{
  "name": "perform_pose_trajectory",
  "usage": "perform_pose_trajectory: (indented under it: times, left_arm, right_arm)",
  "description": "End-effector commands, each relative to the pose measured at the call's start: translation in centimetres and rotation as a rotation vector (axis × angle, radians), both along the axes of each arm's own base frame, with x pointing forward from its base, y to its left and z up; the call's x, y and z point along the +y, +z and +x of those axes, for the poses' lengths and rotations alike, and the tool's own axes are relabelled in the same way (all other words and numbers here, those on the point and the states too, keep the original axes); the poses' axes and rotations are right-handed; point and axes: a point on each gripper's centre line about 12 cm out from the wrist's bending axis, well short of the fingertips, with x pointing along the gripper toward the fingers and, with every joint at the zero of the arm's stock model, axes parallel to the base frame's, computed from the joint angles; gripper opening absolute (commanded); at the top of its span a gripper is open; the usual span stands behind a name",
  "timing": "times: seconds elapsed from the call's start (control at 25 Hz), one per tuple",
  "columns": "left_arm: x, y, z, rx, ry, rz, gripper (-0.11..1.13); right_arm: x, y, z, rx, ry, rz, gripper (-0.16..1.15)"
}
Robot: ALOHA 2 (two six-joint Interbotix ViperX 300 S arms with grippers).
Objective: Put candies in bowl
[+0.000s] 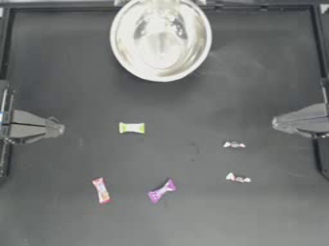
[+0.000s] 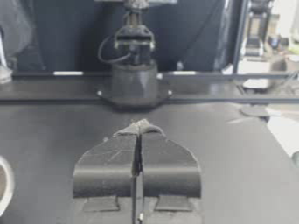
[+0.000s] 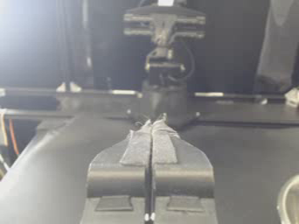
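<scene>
The shiny silver bowl [image 1: 160,38] stands at the table's far middle, with no candy showing inside; its rim shows in the wrist views [image 2: 6,186] [image 3: 286,199]. Several candies lie loose on the dark table: a yellow-green one [image 1: 132,127] at the centre, a red-pink stick-like one [image 1: 101,190] and a purple-magenta one [image 1: 161,190] nearer the front, and two white red-specked ones [image 1: 234,144] [image 1: 237,178] toward the right. My left gripper [image 1: 59,128] [image 2: 139,127] is parked at the left edge, shut and holding nothing. At the right edge my right gripper [image 1: 276,123] [image 3: 152,124] rests shut and holds nothing.
The table's raised frame runs along the far edge [image 1: 64,6] and both sides. Each wrist view looks across the table at the opposite arm's base [image 2: 134,83] [image 3: 163,98].
</scene>
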Motion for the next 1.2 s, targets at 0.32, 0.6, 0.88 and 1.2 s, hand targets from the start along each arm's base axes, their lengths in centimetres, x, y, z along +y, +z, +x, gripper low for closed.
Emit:
perform_pose_trajectory:
  times: [0.32, 0.6, 0.88, 1.2]
  left_arm:
    - [-0.3, 0.0, 0.1, 0.059, -0.014, 0.063, 0.08]
    - [-0.3, -0.3, 0.1, 0.092, -0.013, 0.071, 0.67]
    - [-0.2, -0.2, 0.3, 0.187, -0.013, 0.07, 0.98]
    - [-0.2, -1.5, 1.6, 0.529, -0.018, 0.091, 1.02]
  right_arm:
    - [0.1, -1.0, -1.2, -0.018, 0.004, 0.002, 0.17]
    - [0.2, -0.8, -0.9, 0.0, 0.009, -0.024, 0.79]
    - [0.1, -0.8, -0.9, -0.002, 0.009, -0.021, 0.99]
    - [0.0, -1.0, -1.0, 0.008, 0.002, -0.003, 0.99]
